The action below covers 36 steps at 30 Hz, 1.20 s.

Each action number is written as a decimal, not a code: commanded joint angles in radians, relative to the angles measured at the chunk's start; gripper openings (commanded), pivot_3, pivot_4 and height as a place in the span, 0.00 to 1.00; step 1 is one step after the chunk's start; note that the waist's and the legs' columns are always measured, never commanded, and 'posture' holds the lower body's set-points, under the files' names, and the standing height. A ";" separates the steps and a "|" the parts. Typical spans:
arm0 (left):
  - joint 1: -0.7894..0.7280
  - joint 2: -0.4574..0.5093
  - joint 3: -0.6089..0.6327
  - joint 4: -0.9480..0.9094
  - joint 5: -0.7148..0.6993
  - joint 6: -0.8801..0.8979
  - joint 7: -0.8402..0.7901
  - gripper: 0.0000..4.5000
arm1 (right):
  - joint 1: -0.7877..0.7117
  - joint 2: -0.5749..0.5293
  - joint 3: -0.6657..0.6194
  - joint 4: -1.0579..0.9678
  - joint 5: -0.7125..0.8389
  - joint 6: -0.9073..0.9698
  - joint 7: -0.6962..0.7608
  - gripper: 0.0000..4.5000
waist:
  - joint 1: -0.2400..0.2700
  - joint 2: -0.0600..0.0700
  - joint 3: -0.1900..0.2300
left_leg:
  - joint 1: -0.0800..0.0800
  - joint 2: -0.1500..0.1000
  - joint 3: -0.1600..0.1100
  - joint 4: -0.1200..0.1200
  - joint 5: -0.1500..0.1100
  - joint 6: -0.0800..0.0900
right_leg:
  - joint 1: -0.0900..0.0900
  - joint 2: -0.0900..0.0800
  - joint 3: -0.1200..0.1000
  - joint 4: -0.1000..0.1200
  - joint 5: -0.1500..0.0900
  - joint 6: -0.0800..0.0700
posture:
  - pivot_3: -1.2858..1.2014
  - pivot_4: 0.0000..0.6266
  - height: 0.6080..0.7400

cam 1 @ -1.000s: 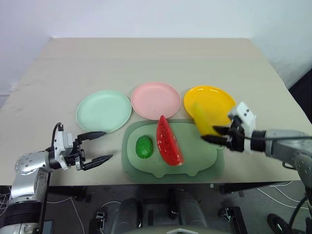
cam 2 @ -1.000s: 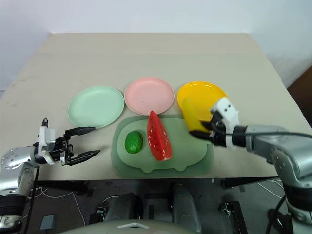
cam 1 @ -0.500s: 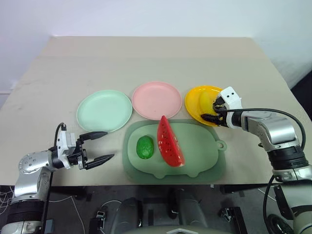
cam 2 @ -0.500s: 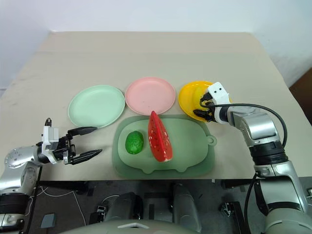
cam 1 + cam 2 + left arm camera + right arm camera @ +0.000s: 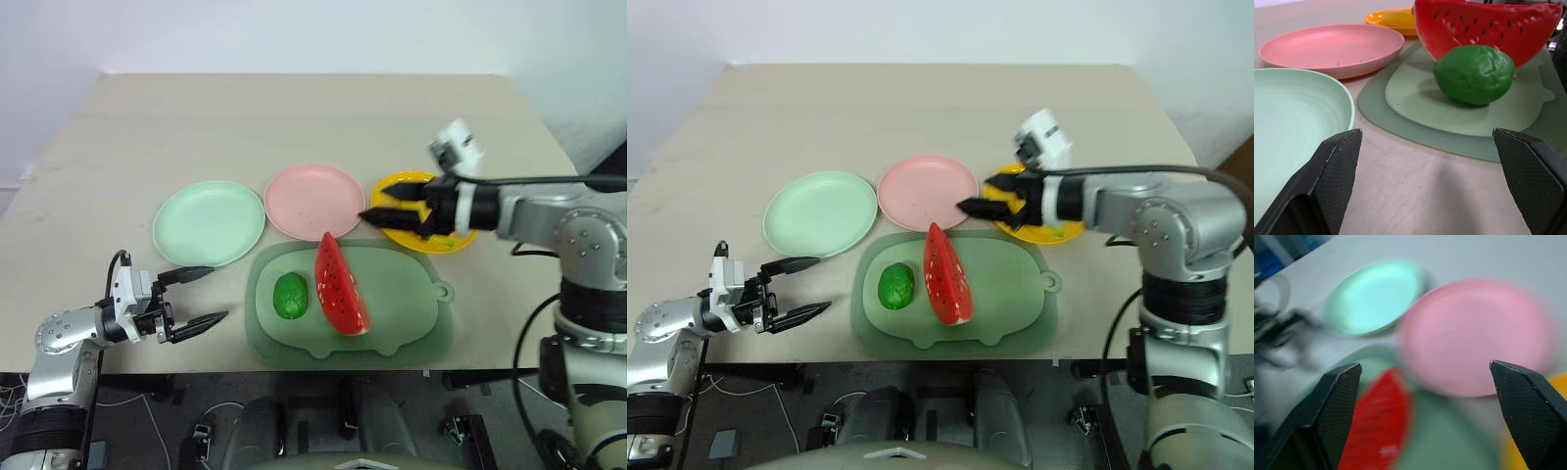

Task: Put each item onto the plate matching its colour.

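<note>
1. The red watermelon wedge (image 5: 340,286) stands on its rind edge on the grey-green mat (image 5: 411,323), about at the centre of it. From the wedge, the pink plate (image 5: 313,201) lies at 12 o'clock, close beyond the mat's far rim.
2. The small green fruit (image 5: 290,295) sits just beside the wedge at 9 o'clock, apart from it. The mint green plate (image 5: 209,221) lies at about 10 o'clock from it.
3. The yellow plate (image 5: 458,238) lies at 2 o'clock from the wedge. The banana on it is mostly hidden by the arm.
4. The right gripper (image 5: 390,211) hangs above the gap between pink and yellow plates, fingers spread wide, empty.
5. Likely next step: grasp the wedge. Come down over its upper edge, pinch across the flat faces, and avoid nudging the green fruit.
6. The left gripper (image 5: 200,294) hovers near the table's front edge, at 8 o'clock from the wedge, fingers spread, empty.
</note>
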 commanded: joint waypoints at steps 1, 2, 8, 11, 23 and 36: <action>0.004 0.006 0.016 -0.020 -0.006 -0.019 0.002 1.00 | 0.012 0.076 -0.017 -0.076 0.004 0.110 -0.099 0.98 | 0.001 0.000 0.000 | 0.000 0.000 0.000 0.000 0.000 0.000 | 0.000 0.000 0.000 0.000 0.000 0.000 | 0.52 0.24 0.97; 0.005 0.007 0.016 -0.019 -0.006 -0.020 0.002 1.00 | 0.025 0.095 -0.002 -0.088 -0.009 0.120 -0.128 0.98 | 0.001 0.000 0.000 | 0.000 0.000 0.000 0.000 0.000 0.000 | 0.000 0.000 0.000 0.000 0.000 0.000 | 0.52 0.24 0.97; 0.012 0.006 0.014 -0.023 -0.006 -0.023 0.005 1.00 | 0.129 0.165 0.101 -0.117 -0.051 0.124 -0.241 0.98 | -0.001 0.000 0.000 | 0.000 -0.001 0.000 0.000 0.000 0.000 | 0.000 0.000 0.000 0.000 0.000 0.000 | 0.52 0.24 0.97; 0.013 0.006 0.013 -0.024 -0.005 -0.025 0.006 1.00 | 0.146 0.187 0.131 -0.102 -0.059 0.124 -0.275 0.98 | -0.001 0.000 0.000 | 0.000 -0.001 0.000 0.000 0.000 0.000 | 0.000 0.001 0.000 0.000 0.000 0.000 | 0.52 0.24 0.97; 0.015 -0.002 0.007 -0.022 0.002 -0.034 0.017 1.00 | 0.168 0.205 0.278 -0.077 -0.105 0.124 -0.341 0.98 | -0.005 -0.002 -0.003 | 0.002 -0.001 0.000 0.000 0.000 0.000 | 0.002 0.002 0.000 0.000 0.000 0.000 | 0.52 0.24 0.97; 0.013 -0.011 -0.003 -0.014 0.008 -0.044 0.022 1.00 | 0.168 0.162 0.330 -0.087 -0.129 0.113 -0.307 0.80 | -0.006 -0.004 -0.006 | 0.003 -0.001 -0.001 0.000 0.000 0.000 | 0.002 0.002 0.000 0.000 0.000 0.000 | 0.52 0.24 0.97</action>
